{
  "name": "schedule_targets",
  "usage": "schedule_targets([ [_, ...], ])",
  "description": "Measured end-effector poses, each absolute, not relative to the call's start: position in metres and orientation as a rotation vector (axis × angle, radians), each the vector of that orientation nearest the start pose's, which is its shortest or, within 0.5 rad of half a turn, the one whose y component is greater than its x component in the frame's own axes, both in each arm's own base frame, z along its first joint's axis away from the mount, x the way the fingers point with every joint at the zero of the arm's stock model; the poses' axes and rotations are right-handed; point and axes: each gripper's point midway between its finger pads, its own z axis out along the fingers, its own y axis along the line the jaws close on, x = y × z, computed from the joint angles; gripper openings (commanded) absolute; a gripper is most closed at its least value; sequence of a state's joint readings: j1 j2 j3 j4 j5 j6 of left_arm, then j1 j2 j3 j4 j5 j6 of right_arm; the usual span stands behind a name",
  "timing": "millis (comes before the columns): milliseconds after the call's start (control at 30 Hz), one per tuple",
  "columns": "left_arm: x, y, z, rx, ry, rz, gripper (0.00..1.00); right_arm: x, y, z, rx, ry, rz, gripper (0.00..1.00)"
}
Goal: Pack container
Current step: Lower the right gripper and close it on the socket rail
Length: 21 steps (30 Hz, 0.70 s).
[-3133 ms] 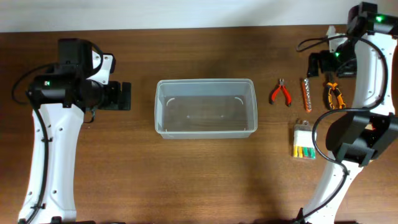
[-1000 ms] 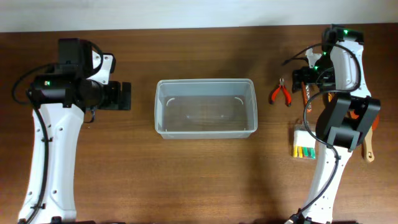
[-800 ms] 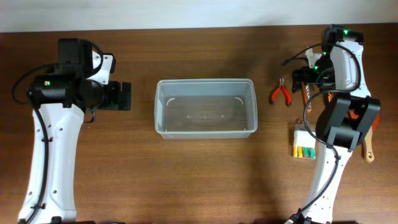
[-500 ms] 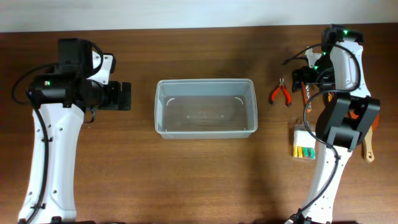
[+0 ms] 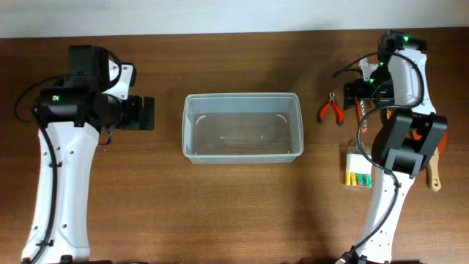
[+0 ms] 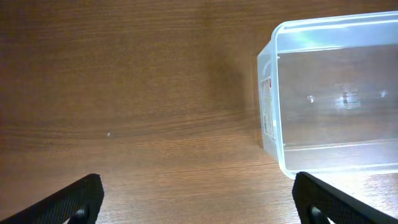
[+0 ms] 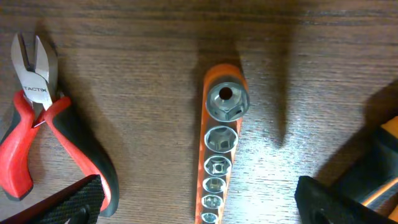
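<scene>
The container, a big clear plastic tub, stands empty in the middle of the table. Its left end shows in the left wrist view. My left gripper hovers to the left of it, open over bare wood, its fingers far apart. Open as well, my right gripper hangs over an orange rail of sockets, with the rail lying between its fingertips. Neither gripper holds anything.
Red-handled pliers lie left of the socket rail, close to the right gripper's left finger. An orange-and-black tool lies to the rail's right. A small clear case of yellow-green bits and a wooden-handled tool sit nearer the front, under the right arm.
The right arm has come almost straight down to just above the socket rail, then held still for the last second. The left arm has not moved.
</scene>
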State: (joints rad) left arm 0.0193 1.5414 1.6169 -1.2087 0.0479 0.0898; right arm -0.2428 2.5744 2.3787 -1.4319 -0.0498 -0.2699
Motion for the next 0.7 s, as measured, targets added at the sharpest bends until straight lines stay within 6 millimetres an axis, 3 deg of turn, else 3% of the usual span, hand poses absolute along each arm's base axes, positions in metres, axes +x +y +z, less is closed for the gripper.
schedule_targets([
  [700,0.3562,-0.0014,0.2332,0.11,2.7,-0.032,0.99,0.4738,-0.1106,0.0208,0.012,3.164,0.071,0.99],
])
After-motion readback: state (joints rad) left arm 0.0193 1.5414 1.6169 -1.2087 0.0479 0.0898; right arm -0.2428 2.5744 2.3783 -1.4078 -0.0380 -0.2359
